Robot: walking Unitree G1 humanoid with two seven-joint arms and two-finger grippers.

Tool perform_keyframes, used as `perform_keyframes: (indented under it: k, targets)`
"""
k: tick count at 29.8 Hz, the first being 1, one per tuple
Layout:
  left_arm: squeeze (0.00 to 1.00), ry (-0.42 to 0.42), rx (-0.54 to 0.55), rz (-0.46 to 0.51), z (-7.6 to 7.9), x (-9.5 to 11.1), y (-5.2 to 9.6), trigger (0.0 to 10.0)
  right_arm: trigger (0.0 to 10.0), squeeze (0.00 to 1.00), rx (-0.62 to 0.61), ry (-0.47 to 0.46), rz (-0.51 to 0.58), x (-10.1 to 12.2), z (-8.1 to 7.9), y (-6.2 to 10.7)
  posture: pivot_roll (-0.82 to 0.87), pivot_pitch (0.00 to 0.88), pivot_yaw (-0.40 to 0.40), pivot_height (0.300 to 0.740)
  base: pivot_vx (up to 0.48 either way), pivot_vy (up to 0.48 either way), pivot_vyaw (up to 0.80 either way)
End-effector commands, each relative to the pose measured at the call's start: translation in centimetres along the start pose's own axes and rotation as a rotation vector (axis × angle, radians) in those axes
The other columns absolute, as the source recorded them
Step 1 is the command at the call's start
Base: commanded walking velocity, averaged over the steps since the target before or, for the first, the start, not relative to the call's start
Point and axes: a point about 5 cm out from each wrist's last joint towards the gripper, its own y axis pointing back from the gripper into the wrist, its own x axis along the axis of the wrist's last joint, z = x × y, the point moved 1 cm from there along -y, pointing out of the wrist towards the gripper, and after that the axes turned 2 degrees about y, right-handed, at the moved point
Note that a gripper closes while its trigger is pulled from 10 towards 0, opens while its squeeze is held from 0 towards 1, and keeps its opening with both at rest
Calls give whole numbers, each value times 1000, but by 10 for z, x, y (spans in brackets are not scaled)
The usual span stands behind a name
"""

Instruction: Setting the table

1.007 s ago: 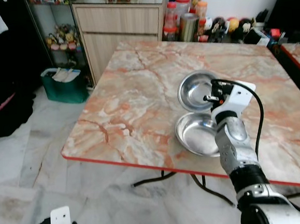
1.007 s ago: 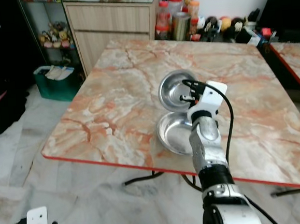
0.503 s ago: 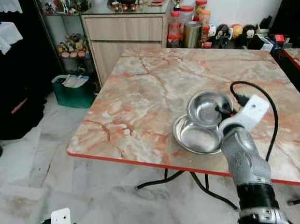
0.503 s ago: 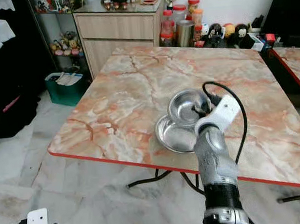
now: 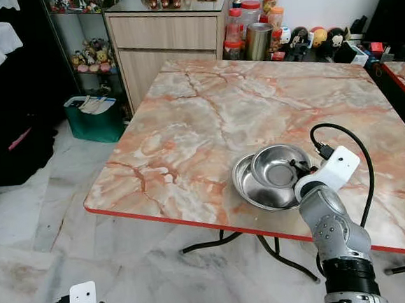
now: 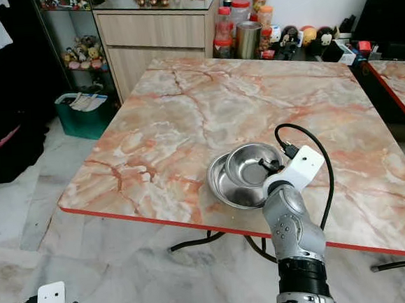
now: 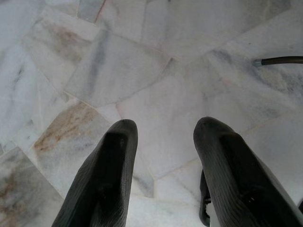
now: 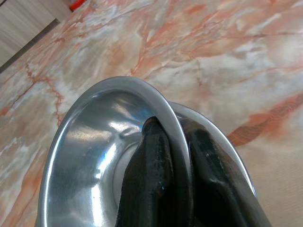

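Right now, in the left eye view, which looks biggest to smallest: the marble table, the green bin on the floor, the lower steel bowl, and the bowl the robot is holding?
1. Marble table.
2. Lower steel bowl and green bin: look alike, and the bin stands farther off, so unranked.
3. Held bowl, gripped by the right gripper, slightly smaller than the lower one.

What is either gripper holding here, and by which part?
The right gripper pinches the smaller steel bowl by its rim, one finger inside and one outside, over the larger bowl. The left gripper hangs open over the floor, holding nothing.
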Motion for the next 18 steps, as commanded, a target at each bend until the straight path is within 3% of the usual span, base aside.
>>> perform_keyframes:
  k: [1, 18]
  targets:
    - [0, -9, -6, -12, 2, -3, 1, 10000, 10000, 0, -5, -12, 10, 5, 0, 1, 128, 0, -47, 740, 0, 0, 0]
    - [0, -6, -6, -20, 2, -3, 0, 10000, 10000, 0, -16, 0, -49, -5, 7, -1, 129, 0, -47, 740, 0, 0, 0]
